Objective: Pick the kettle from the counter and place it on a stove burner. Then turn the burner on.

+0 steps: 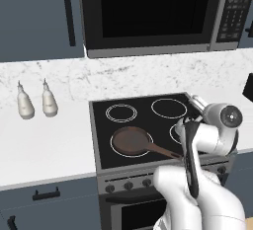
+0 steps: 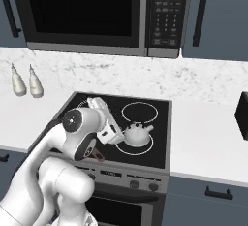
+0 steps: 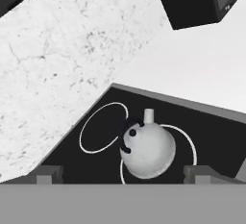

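Observation:
The small silvery kettle [image 2: 137,134] with its black handle stands upright on the front right stove burner [image 2: 145,148], a thin white ring in the black glass. My gripper [image 2: 115,134] hovers just left of it, open and holding nothing. In the hand view the kettle [image 3: 146,150] sits inside that burner ring [image 3: 190,143], with my gripper [image 3: 124,174] above it and its fingertips [image 3: 45,175] spread far wider than the kettle. In the left base view my arm hides the kettle. The white counter [image 2: 208,142] runs along both sides of the stove.
A brown pan [image 1: 132,141] lies on the front left burner, handle pointing right. Two pale bottles [image 1: 35,102] stand on the left counter. A black box [image 2: 242,116] sits on the right counter. Stove knobs [image 2: 133,184] line the front panel. A microwave [image 2: 87,14] hangs above.

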